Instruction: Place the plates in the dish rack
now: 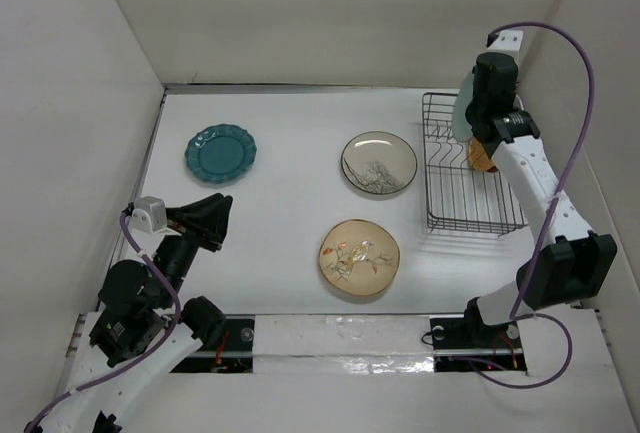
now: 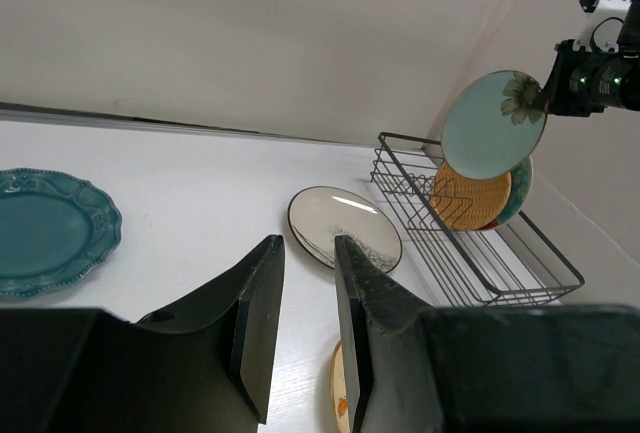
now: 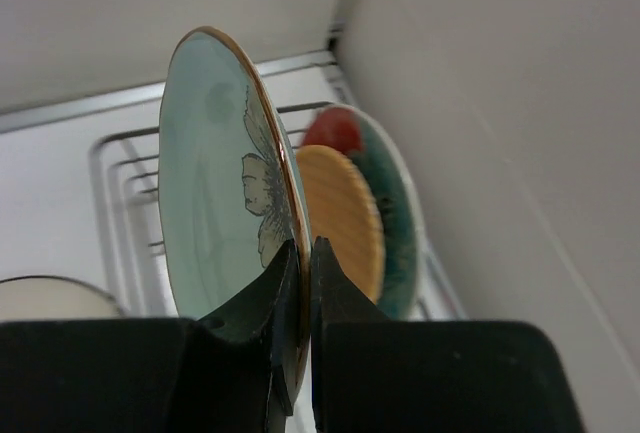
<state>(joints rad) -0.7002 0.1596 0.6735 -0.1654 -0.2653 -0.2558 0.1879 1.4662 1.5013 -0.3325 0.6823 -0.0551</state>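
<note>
The right gripper (image 3: pixel 303 258) is closed on the rim of the pale teal plate (image 3: pixel 215 213). Its two fingers pinch the gold edge just beside a painted flower. The plate stands on its edge in the air, above the far part of the dish rack (image 1: pixel 470 193). I cannot tell if it touches the wires.

In the right wrist view, at about 3 o'clock from the held plate, the orange plate (image 3: pixel 345 218) stands upright in the rack. The red floral plate (image 3: pixel 400 213) stands close behind it, on the side of the wall. In the top view the rack lies at 3 o'clock on the table (image 1: pixel 290 123), near the right wall.

The left gripper (image 2: pixel 300 323) has its fingers a little apart, with a narrow gap, and nothing is between them. In the top view it hangs over the table at about 8 o'clock, well apart from the rack.

Seen from this gripper in the top view:
- The dark teal plate (image 1: pixel 221 152), with a scalloped rim, lies flat at 12 o'clock.
- The cream plate (image 1: pixel 379 163), with black branches, lies flat at about 2 o'clock.
- The beige plate (image 1: pixel 359 257), with a bird, lies flat between 3 and 4 o'clock.

The cream plate is just beside the left side of the rack, at 9 o'clock from it, and does not touch it. The beige plate is at 6 o'clock from the cream plate, and the two are apart.
</note>
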